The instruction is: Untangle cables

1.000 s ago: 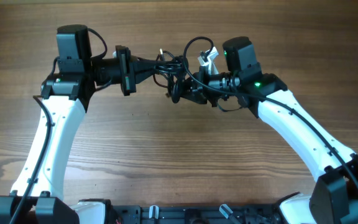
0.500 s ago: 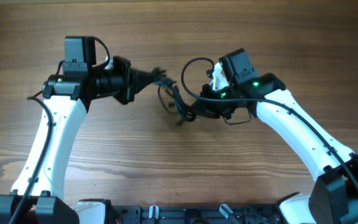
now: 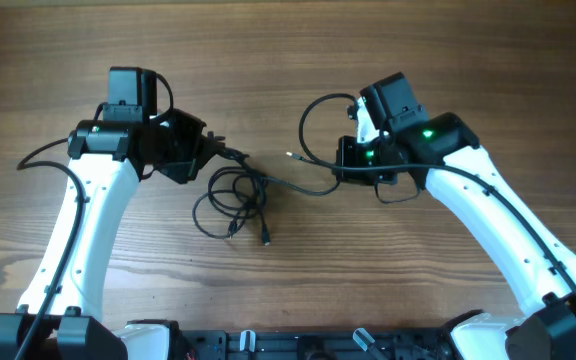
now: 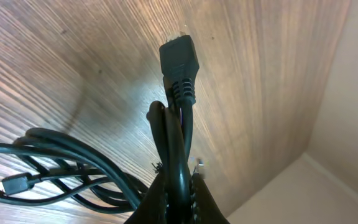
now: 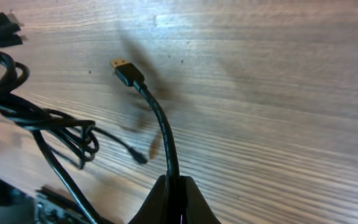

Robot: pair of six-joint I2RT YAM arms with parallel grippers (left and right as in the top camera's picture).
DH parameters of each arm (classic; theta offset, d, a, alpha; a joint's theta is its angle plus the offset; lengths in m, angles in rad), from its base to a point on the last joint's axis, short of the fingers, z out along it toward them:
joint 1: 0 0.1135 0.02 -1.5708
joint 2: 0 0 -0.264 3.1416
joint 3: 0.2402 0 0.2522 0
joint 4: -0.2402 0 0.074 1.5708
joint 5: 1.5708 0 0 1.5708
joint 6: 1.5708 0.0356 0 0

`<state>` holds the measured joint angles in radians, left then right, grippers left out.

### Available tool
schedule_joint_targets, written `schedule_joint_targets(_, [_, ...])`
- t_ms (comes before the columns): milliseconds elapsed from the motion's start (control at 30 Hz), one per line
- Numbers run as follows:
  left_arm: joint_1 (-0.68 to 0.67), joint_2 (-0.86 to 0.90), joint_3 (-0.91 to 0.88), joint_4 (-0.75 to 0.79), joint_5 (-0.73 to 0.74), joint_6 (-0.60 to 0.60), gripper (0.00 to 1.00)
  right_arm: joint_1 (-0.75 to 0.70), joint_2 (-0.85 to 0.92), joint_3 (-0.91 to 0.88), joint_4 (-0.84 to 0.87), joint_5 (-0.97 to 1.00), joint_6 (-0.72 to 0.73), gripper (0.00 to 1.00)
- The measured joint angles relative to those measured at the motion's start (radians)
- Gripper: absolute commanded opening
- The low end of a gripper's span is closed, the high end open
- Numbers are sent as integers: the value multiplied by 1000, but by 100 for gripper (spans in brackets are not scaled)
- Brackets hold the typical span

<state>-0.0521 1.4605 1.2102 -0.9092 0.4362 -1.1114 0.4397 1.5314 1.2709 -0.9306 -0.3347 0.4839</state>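
1. The cables (image 3: 248,192) hang above the table (image 3: 288,290) as a loose coil of open loops, not a tight knot. Two cord ends trail out on the coil's near side, toward the arm bases.
2. Just beside the coil on its left, the left gripper (image 3: 216,152) is clamped on one cord. On the opposite side and further off, the right gripper (image 3: 340,172) is clamped on another. A strand runs across from the coil toward the right gripper.
3. Progress, as a judgement: roughly midway. The bundle is spread out and each arm has its own cord near the end. Within the coil, though, strands cross over one another, so the cords are not yet separate. What is left is to draw the held cords clear of the coil and lay each one apart.
4. Only the left wrist view shows that its fingers pinch a doubled-over length of cord. A black plug (image 4: 179,59) stands up beyond them, and a small plug (image 4: 14,184) lies among the coil's strands.
5. Only the right wrist view shows a single cord rising from its closed fingers to a gold-tipped plug (image 5: 124,70), held above the wood and pointing toward the coil.
6. Only the overhead view shows both arms and the whole coil together. It cannot show which strand passes over which.
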Motion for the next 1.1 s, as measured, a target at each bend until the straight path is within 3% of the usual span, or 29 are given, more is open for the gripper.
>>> schedule_joint_targets(200, [0,0,0,-4,-10,8,4,0,-11,44,-1,-55,-61,4])
schedule_joint_targets(533, [0,0,0,-4,-27,12,4,0,-188,51,33,-145,-71,10])
schedule_joint_targets(667, [2,0,-2,53,-12,16,4,37,-185,51,-52,-162,-66,10])
schedule_joint_targets(733, [2,0,-1,178,56,19,4,58,-167,51,-113,-163,-66,17])
schedule_joint_targets(767, [3,0,-1,218,84,19,4,62,-151,51,-124,-163,-71,29])
schedule_joint_targets(800, [3,0,0,270,133,19,4,64,-141,51,-120,-163,-78,50])
schedule_joint_targets(833, [3,0,0,293,180,19,4,64,-135,50,-83,-167,-103,60])
schedule_joint_targets(867, [3,0,0,292,206,18,4,64,-134,50,-35,-172,-126,62])
schedule_joint_targets(967, [3,0,0,261,299,-11,4,64,-133,50,39,-181,-205,56])
schedule_joint_targets(1100, [3,0,0,238,404,-167,4,64,-108,50,35,-198,-314,49])
